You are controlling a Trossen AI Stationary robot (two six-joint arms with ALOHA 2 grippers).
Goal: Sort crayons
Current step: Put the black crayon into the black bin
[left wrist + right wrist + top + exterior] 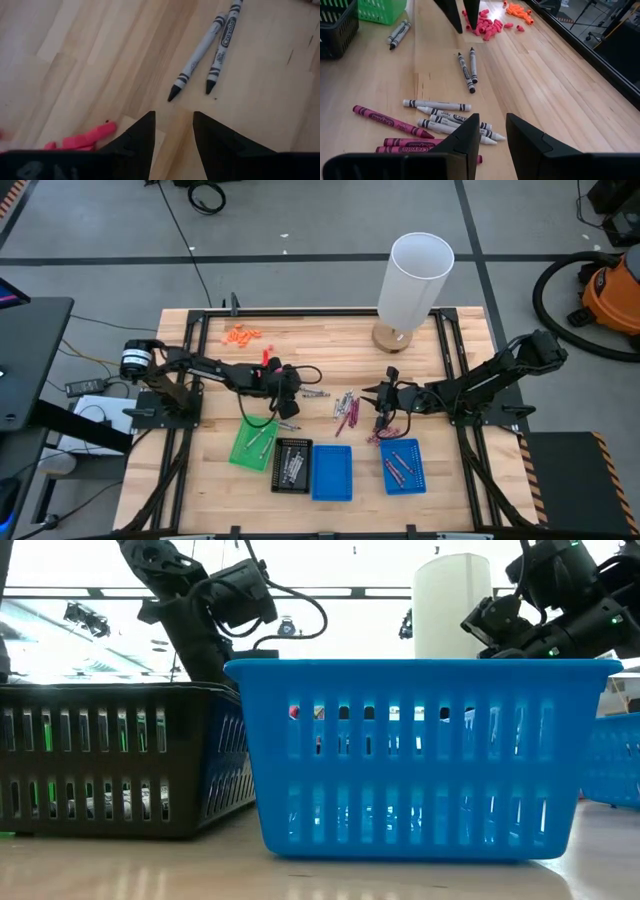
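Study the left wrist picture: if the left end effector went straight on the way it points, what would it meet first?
Probably the pair of grey crayons lying side by side on the wooden table, dark tips toward the open left end effector. Nothing shows between them, though depth is hard to judge, so it might meet bare table first.

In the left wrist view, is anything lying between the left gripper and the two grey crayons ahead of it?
No. Between the open left gripper and the two grey crayons, the left wrist view shows only bare table.
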